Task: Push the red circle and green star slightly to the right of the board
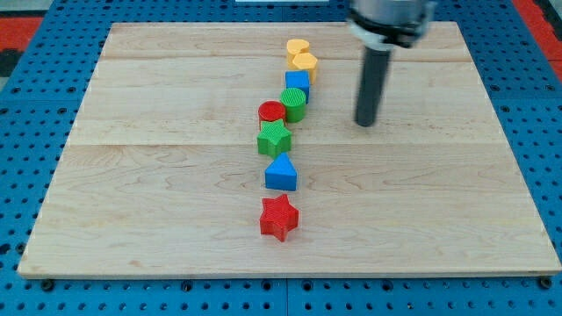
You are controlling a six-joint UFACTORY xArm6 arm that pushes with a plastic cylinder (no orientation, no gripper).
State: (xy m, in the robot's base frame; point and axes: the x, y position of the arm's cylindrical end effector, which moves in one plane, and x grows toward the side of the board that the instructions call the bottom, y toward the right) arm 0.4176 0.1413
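The red circle [270, 111] sits near the board's middle, touching the green star [274, 139] just below it. A green circle [294, 104] touches the red circle on its right. My tip [364, 124] rests on the board to the right of these blocks, about 80 px from the green circle and apart from all blocks. The rod stands upright above it.
Blocks form a column: a yellow heart [298, 47] and a yellow block [304, 64] at the top, a blue block [298, 83], then a blue triangle [281, 173] and a red star [279, 217] below. The wooden board [158, 175] lies on a blue pegboard.
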